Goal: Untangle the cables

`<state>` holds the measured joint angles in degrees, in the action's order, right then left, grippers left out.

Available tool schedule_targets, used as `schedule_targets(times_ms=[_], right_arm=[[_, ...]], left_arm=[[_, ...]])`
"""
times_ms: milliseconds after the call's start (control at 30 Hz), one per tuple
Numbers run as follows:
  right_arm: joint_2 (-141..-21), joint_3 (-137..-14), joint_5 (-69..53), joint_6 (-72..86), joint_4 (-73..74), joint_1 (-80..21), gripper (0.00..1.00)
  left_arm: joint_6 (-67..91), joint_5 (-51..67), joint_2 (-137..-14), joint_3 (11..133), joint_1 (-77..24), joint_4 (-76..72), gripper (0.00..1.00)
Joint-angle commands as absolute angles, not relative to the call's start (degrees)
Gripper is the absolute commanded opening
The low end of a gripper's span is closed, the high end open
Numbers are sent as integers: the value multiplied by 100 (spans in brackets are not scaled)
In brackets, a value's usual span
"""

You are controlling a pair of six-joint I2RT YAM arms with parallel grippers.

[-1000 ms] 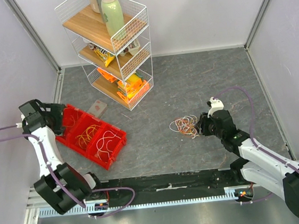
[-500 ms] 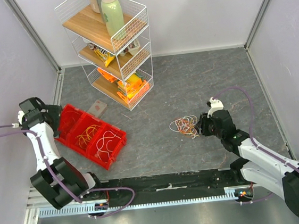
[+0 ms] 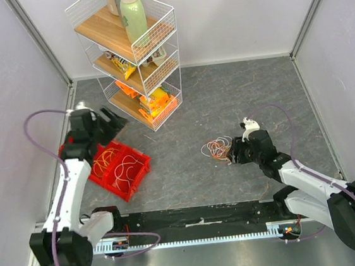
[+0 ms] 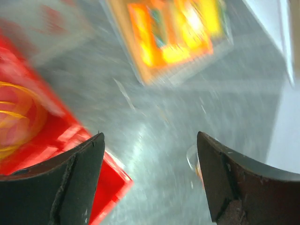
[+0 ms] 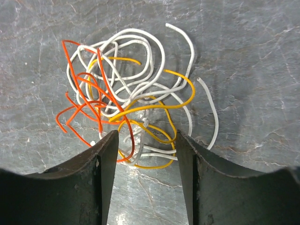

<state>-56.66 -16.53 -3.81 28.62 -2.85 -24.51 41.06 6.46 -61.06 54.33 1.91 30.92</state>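
The cables lie as one small tangle of orange, yellow and white wires on the grey table, right of centre. My right gripper is low at the tangle's near right edge. In the right wrist view the cables spread out ahead, and the right gripper is open, with the nearest yellow, white and orange loops lying between its fingertips, not pinched. My left gripper hangs open above the far end of the red bin. The left wrist view is motion-blurred, and the left gripper has nothing between its fingers.
A red compartment bin at the left holds loose orange-yellow and white wires; it also shows as the red bin in the left wrist view. A white wire rack with bottles and orange packets stands at the back. Walls close in both sides.
My left arm has swung from the left wall to the right, over the red bin's far end, with its jaws a little less wide. The right gripper has opened wider at the tangle.
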Motion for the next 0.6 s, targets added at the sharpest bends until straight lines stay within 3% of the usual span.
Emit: schedule_targets(times_ms=[0, 133, 267, 367, 433, 567], right_arm=[[-5932, -1942, -764, 2654, -554, -2452, 61], [-6292, -2092, -905, 2566, -720, -2767, 58], [-6652, -2188, -967, 2733, -1124, -3452, 22], [-6811, -2084, -1019, 2943, -1431, -4076, 5], [-6812, -1891, -1133, 3111, -1713, -4305, 0], [-6479, -1671, -1274, 3243, -1662, -4508, 0]], left_arm=[[3743, 2196, -5494, 4529, -1130, 1866, 83], [3928, 1794, -5580, 3886, -2949, 977, 81], [4350, 1732, -6413, 3779, -4164, 388, 69], [4535, 1582, -6968, 3990, -4578, 422, 70], [4605, 1460, -7197, 4086, -4824, 431, 76], [4658, 1336, -7575, 4184, -5141, 378, 81]])
